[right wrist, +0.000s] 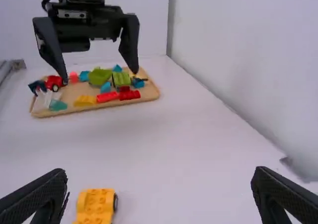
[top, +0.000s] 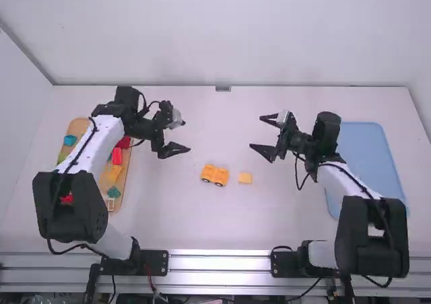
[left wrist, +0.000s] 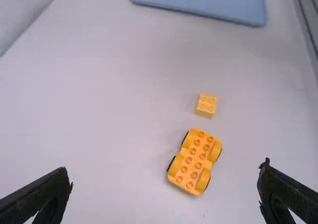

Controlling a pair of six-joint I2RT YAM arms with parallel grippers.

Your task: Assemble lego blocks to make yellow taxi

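Above the table's left half, my left gripper [top: 186, 135] stands open and empty; its fingers are spread wide in the left wrist view, where the gripper [left wrist: 165, 179] is seen from its own camera. Opposite it, my right gripper [top: 256, 133] is also open, holding nothing, and the right wrist view shows this gripper [right wrist: 159, 178] with fingers wide apart. On the table between the arms lies a yellow wheeled car base [top: 215, 175] [left wrist: 195, 162] [right wrist: 95, 204], studs up. A small yellow block [top: 245, 178] [left wrist: 206, 106] rests just to its right, not touching it.
At the left, partly under the left arm, a wooden tray [top: 78, 126] [right wrist: 74, 111] holds several coloured blocks and toy parts. A blue tray [top: 369, 157] [left wrist: 198, 0] lies at the right, beside and partly behind the right arm. A wall rises past the table's far edge.
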